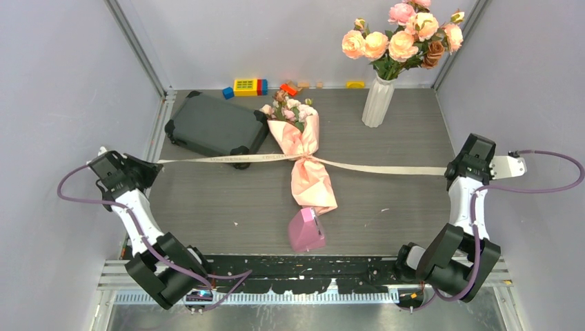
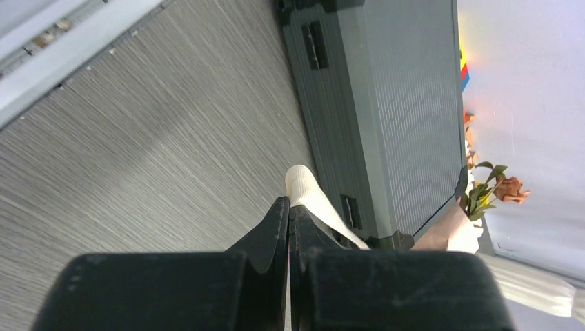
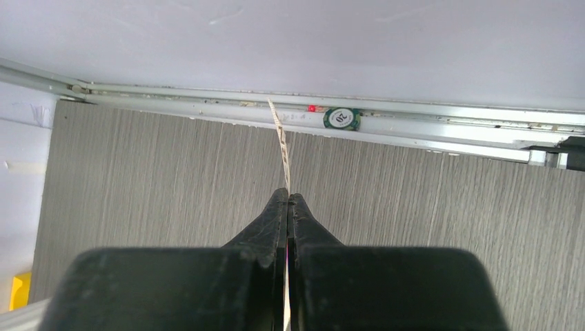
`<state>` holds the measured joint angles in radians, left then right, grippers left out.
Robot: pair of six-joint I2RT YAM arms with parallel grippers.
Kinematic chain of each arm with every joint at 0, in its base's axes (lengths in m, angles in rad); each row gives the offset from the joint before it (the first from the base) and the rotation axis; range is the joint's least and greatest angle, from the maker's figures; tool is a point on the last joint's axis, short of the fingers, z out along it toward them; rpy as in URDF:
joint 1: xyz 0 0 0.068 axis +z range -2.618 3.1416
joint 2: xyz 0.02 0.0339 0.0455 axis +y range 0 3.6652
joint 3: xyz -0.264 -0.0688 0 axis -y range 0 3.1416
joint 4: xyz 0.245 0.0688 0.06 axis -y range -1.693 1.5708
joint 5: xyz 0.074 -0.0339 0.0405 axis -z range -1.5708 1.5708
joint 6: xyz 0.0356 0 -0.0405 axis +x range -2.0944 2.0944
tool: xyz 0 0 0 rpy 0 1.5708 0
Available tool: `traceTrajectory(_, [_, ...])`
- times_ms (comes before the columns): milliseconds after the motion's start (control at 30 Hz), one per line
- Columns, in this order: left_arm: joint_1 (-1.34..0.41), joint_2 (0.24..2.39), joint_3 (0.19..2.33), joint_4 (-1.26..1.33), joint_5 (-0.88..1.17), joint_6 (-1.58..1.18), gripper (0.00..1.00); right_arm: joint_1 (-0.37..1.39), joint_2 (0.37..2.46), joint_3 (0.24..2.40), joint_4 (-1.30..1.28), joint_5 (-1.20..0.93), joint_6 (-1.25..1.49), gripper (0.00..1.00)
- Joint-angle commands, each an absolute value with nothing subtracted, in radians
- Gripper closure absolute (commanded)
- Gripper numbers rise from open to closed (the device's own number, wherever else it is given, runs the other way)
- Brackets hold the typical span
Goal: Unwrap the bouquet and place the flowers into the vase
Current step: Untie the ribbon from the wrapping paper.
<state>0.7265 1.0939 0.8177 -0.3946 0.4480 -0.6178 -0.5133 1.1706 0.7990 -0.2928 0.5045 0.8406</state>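
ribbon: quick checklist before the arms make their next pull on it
1. Is the left gripper shut on its end of the ribbon? ok
2. Is the right gripper shut on the other end? ok
3. Is the ribbon stretched straight between the two? ok
4. Is the ribbon off the bouquet? not ok. It crosses the wrap's waist, and I cannot tell whether the knot is loose.
5. Is the ribbon's path free of the dark case? not ok. It crosses the near corner.
6. Is the vase upright? ok, though peach roses already fill it.
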Motion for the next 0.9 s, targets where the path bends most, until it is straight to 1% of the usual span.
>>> traceTrajectory(0, [0.752,1.092,0.882,-0.363,0.403,-0.609,1.0,-0.537,1.158,0.866,-0.302,0.552,0.836,1.0])
traceTrajectory(300, [0.794,1.085,0.893,-0.364,0.347,-0.6,1.0,-0.558,1.161,0.911,-0.329,0.568,0.828,1.0])
traceTrajectory(400, [0.793,1.081,0.891,-0.372,0.352,-0.586,1.0,-0.558,1.16,0.909,-0.33,0.544,0.824,1.0])
traceTrajectory(433, [0.792,1.08,0.884,-0.367,0.364,-0.587,0.99,-0.558,1.159,0.907,-0.329,0.537,0.822,1.0])
traceTrajectory(467, [0.79,1.078,0.877,-0.362,0.377,-0.587,0.92,-0.558,1.157,0.902,-0.323,0.52,0.811,1.0])
traceTrajectory(500, [0.783,1.077,0.873,-0.36,0.383,-0.587,0.79,-0.558,1.152,0.897,-0.317,0.508,0.805,0.99])
traceTrajectory(567, [0.763,1.077,0.878,-0.363,0.387,-0.574,0.62,-0.557,1.142,0.881,-0.298,0.466,0.788,0.88])
traceTrajectory(600, [0.748,1.078,0.886,-0.373,0.385,-0.562,0.57,-0.555,1.139,0.871,-0.291,0.456,0.78,0.75])
traceTrajectory(633, [0.726,1.081,0.901,-0.389,0.374,-0.54,0.53,-0.549,1.132,0.866,-0.278,0.439,0.77,0.68])
traceTrajectory(667, [0.698,1.084,0.918,-0.414,0.352,-0.518,0.49,-0.546,1.13,0.855,-0.272,0.429,0.765,0.56])
traceTrajectory(700, [0.673,1.086,0.932,-0.436,0.331,-0.495,0.46,-0.538,1.125,0.844,-0.26,0.409,0.753,0.5])
traceTrajectory(733, [0.647,1.088,0.943,-0.455,0.314,-0.476,0.43,-0.534,1.124,0.84,-0.253,0.4,0.747,0.42])
traceTrajectory(767, [0.628,1.088,0.951,-0.466,0.304,-0.462,0.4,-0.526,1.122,0.832,-0.243,0.385,0.736,0.38])
traceTrajectory(800, [0.606,1.087,0.954,-0.471,0.303,-0.448,0.38,-0.522,1.121,0.828,-0.237,0.378,0.73,0.33])
traceTrajectory(833, [0.592,1.083,0.955,-0.472,0.303,-0.438,0.35,-0.514,1.12,0.821,-0.225,0.364,0.717,0.3])
traceTrajectory(867, [0.577,1.082,0.958,-0.475,0.306,-0.426,0.33,-0.51,1.12,0.819,-0.22,0.357,0.711,0.29])
